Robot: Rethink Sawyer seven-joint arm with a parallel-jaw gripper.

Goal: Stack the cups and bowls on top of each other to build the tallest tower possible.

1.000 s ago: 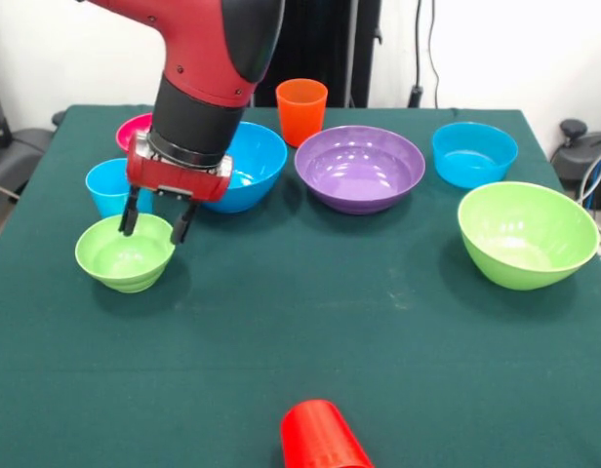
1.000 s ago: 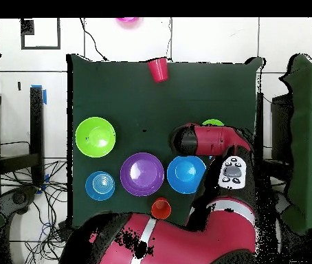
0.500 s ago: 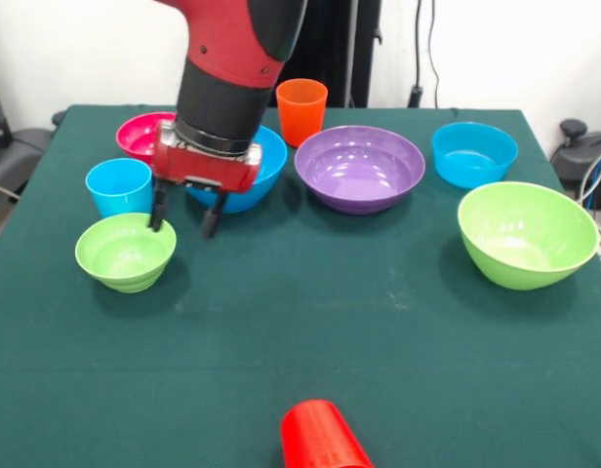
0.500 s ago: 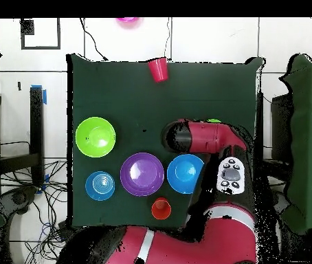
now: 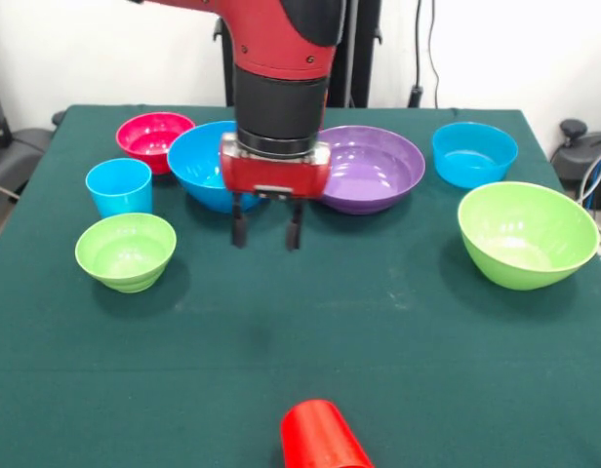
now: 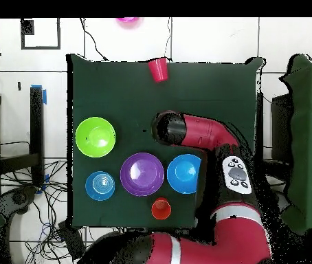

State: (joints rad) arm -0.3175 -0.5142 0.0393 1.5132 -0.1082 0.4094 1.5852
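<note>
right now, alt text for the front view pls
A red and black robot arm holds its open, empty tool above a green table, ringed by coloured plastic bowls and cups; a red cup lies at the near edge.

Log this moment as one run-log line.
gripper: open, empty, above bare cloth | purple bowl: behind it | small green bowl: unstacked | tower: not begun

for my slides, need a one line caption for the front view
Sawyer's open gripper hovers empty above the green tablecloth, between the large blue plastic bowl and the wide purple plastic bowl.
</note>
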